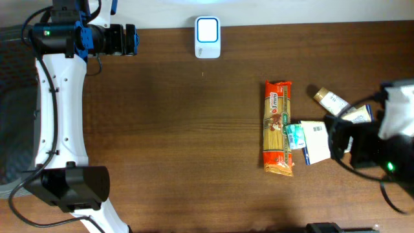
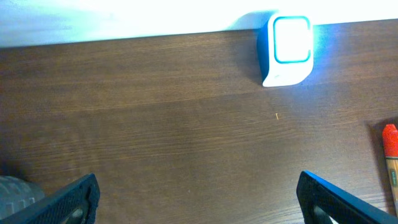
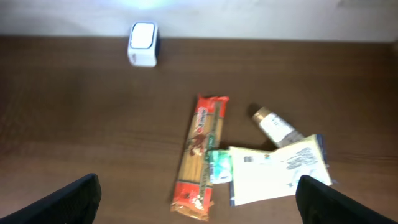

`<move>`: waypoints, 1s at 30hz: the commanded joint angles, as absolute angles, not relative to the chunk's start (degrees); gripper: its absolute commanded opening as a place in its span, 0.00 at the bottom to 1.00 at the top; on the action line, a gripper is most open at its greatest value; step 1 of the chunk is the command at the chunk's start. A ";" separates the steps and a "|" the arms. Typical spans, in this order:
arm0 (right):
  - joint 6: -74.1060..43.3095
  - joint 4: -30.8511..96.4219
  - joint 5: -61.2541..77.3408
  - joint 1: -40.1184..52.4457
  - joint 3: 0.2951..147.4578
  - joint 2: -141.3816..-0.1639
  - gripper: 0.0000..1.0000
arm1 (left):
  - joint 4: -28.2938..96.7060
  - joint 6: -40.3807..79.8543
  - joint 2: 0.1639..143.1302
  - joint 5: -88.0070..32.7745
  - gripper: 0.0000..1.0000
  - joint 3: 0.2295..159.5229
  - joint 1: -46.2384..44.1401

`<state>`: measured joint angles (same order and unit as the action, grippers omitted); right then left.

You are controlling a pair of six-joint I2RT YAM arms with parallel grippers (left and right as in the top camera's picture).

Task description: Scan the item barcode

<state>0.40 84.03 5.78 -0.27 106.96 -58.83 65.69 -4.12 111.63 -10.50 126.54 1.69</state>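
White pouch [image 1: 315, 145] [image 3: 280, 171], the one item whose barcode faces up, lies flat on the right side of the wooden table [image 1: 181, 129]. A small black barcode is printed near its left end, with lines of print too fine to read beside it. A green-and-white piece at that end overlaps the pasta packet; whether it belongs to the pouch I cannot tell.

One pasta packet [image 1: 278, 126] [image 3: 202, 149], orange and long, lies just left of the pouch and runs near to far; "5 mins" is readable on its label. One small bottle [image 1: 326, 98] [image 3: 273, 127] with a brownish cap and a white label lies tilted just beyond the pouch; its label is illegible. One white scanner [image 1: 207, 37] [image 2: 286, 50] [image 3: 143, 43] with a lit, blue-rimmed window stands at the far edge, well apart from the three items.

Two arms are in view. Right gripper [image 1: 337, 138] [image 3: 199, 202] hangs over the pouch's middle, fingers spread wide with nothing between them. Left gripper [image 1: 129, 40] [image 2: 199, 199] sits at the far left, pointed toward the scanner, jaws likewise wide apart and empty.
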 commanded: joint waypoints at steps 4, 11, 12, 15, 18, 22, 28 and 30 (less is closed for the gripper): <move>-0.08 80.62 -1.21 -0.08 101.71 -48.42 0.99 | 65.63 -5.04 110.72 -10.70 0.99 126.80 1.78; -0.10 42.48 1.02 -0.05 58.89 -26.39 0.99 | 65.63 -5.04 110.72 -10.72 0.99 126.80 1.78; -0.10 37.28 1.76 -0.05 53.06 -23.64 0.99 | 65.63 -5.04 110.72 -10.70 0.99 126.80 1.78; -0.12 25.02 3.99 -0.01 39.33 -17.72 0.99 | 65.63 -5.04 110.72 -10.70 0.99 126.80 1.78; -0.97 9.26 4.32 0.05 24.29 -12.29 0.99 | 65.63 -5.04 110.72 -10.70 0.99 126.80 1.78; -0.95 -3.01 3.81 1.67 12.23 -7.88 0.99 | 65.65 -5.04 110.72 -10.70 0.99 126.80 1.78; -0.93 -6.33 2.26 1.91 4.23 -3.62 0.99 | 65.63 -5.04 110.72 -10.72 0.99 126.80 1.78; -0.91 -6.22 1.87 1.91 2.90 -2.63 0.99 | 65.63 -5.04 110.72 -10.72 0.99 126.80 1.78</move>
<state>-0.25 -6.11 3.14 1.54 4.67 -4.10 65.73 -4.12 111.63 -10.50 126.54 1.69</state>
